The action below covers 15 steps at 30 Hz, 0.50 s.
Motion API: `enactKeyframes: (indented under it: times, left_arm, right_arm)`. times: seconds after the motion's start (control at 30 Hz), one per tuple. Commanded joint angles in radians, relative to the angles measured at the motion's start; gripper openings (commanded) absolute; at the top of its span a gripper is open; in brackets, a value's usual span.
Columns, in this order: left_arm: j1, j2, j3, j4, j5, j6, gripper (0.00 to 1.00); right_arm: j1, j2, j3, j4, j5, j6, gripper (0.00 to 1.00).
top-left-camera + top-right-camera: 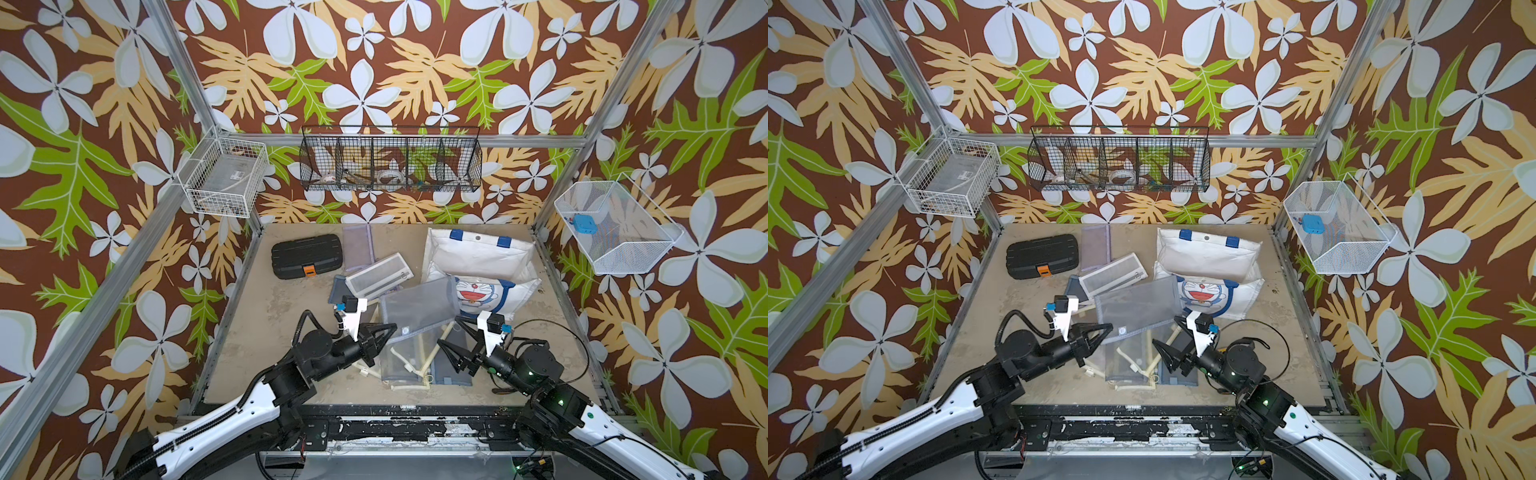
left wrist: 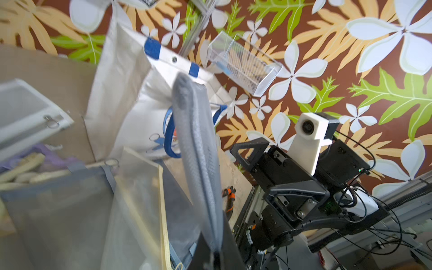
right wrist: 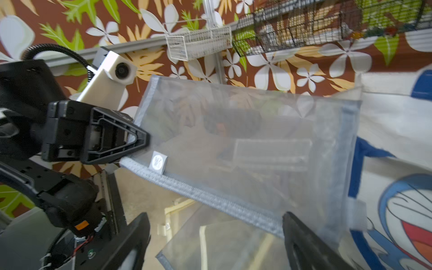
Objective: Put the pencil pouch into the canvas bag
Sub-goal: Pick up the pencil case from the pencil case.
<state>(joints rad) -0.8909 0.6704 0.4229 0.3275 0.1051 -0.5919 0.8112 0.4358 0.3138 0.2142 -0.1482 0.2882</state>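
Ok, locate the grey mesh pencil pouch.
The grey mesh pencil pouch is mid-table in a top view, pinched by the left gripper, corner overlapping the white canvas bag.

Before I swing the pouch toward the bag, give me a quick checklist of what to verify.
1. Left gripper shut on the pouch corner: ok.
2. Pouch lifted off the other pouches: ok.
3. Right gripper open, gripping nothing: ok.
4. Canvas bag mouth open wide enough: cannot tell.
5. Pouch inside the bag: not ok, it is outside.
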Motion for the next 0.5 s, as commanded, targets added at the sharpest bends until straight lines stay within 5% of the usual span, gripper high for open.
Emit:
enactKeyframes:
  times: [0.0,0.23,0.47]
  left_arm:
    - [0.006,-0.083,-0.005,-0.020,-0.038,0.080,0.00]
    - [0.004,-0.123,-0.016,0.197,0.034,0.100,0.00]
    - [0.005,-0.051,-0.022,0.396,0.124,0.067,0.00]
  right_arm:
    - [0.001,0.049,0.029,0.159,-0.133,0.095,0.90]
    - [0.000,0.242,0.073,0.430,-0.226,0.354,0.89]
    - [0.000,0.292,0.092,0.544,-0.234,0.435,0.88]
